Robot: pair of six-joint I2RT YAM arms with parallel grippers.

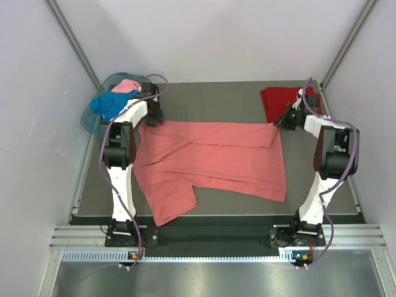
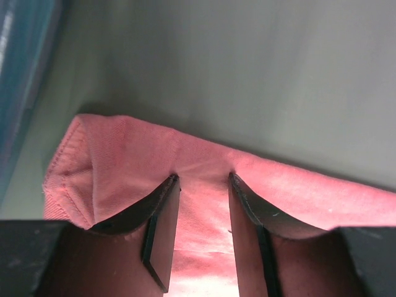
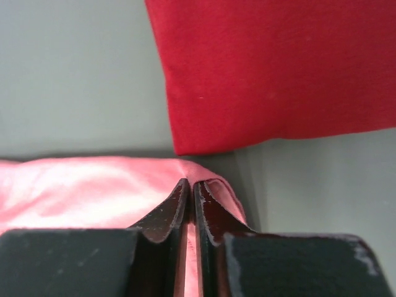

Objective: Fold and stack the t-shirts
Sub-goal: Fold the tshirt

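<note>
A salmon-coral t-shirt (image 1: pixel 210 161) lies spread across the middle of the table, one sleeve hanging toward the near edge. My left gripper (image 1: pixel 151 119) is at its far left corner. In the left wrist view that gripper (image 2: pixel 203 179) is open, its fingertips (image 2: pixel 172 180) pressed onto the salmon cloth (image 2: pixel 124 154) near the hem. My right gripper (image 1: pixel 282 120) is at the far right corner. In the right wrist view it (image 3: pixel 190 184) is shut on a pinch of the salmon shirt (image 3: pixel 80 192). A folded dark red t-shirt (image 1: pixel 279 99) (image 3: pixel 278 68) lies just beyond it.
A translucent teal basket (image 1: pixel 91 120) (image 2: pixel 25 74) stands at the back left, close to my left gripper, with a bright blue t-shirt (image 1: pixel 108 103) and a light pink t-shirt (image 1: pixel 127 85) in it. White walls enclose the grey table (image 1: pixel 216 93) on three sides.
</note>
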